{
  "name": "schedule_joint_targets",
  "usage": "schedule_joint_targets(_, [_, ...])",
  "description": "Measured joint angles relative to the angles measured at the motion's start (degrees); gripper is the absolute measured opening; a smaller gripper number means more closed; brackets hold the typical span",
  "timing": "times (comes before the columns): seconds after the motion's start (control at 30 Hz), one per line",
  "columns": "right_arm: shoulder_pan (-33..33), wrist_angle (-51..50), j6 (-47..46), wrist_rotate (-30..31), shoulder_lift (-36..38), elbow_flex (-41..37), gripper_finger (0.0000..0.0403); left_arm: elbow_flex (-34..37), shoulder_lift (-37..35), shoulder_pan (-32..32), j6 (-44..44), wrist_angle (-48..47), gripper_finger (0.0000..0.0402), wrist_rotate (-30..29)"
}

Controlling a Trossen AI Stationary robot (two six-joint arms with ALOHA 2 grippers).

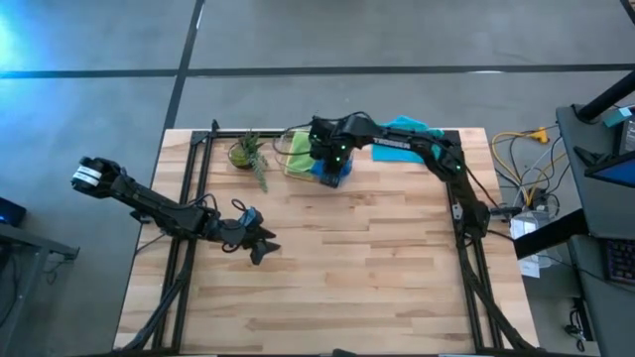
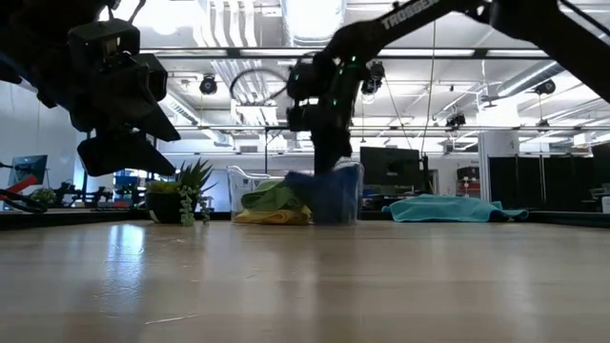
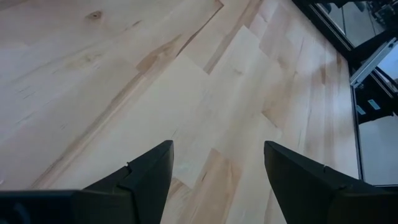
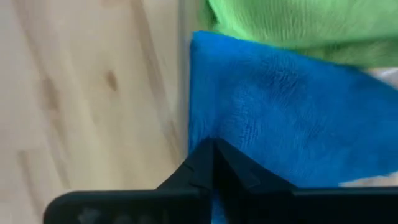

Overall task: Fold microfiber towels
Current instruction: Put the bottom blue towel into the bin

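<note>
Right hand [image 1: 330, 164] at the far edge of the worktop [image 1: 347, 268], over the clear bin [image 2: 348, 195], fingers pressed together on the blue towel [image 4: 280, 118]. Blue towel bunched at the bin's near side, inside its wall; long axis not possible to tell. Green towel [image 1: 299, 149] just left of the blue one in the bin, crumpled, on top of the yellow towel [image 2: 272, 217]. Teal towel [image 2: 448, 208] flat on the worktop to the right of the bin, long axis running left to right in the low view. Plant [image 1: 248, 154] left of the bin. Left hand [image 1: 260, 243] above bare wood near the left side, fingers [image 3: 146, 177] part open, holding nothing.
</note>
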State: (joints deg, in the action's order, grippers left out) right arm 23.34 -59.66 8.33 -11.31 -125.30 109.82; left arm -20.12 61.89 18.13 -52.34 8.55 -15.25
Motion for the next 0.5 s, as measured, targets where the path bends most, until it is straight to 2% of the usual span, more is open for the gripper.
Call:
schedule_joint_targets(0.23, [-0.43, 0.64, 0.69, 5.19, -6.20, 1.62, 0.0009, 0.00, 2.40, 0.00, -1.15, 0.07, 0.0235, 0.00])
schedule_joint_targets(0.33, [0.01, -0.50, 0.58, 5.53, -8.48, 3.09, 0.0009, 0.00, 4.35, 0.00, -1.95, 0.49, 0.0235, 0.61])
schedule_joint_targets(0.5, [0.55, -4.27, -0.55, 5.45, -5.29, 7.97, 0.0009, -0.11, 7.23, 0.00, -2.95, 3.90, 0.0235, 2.94])
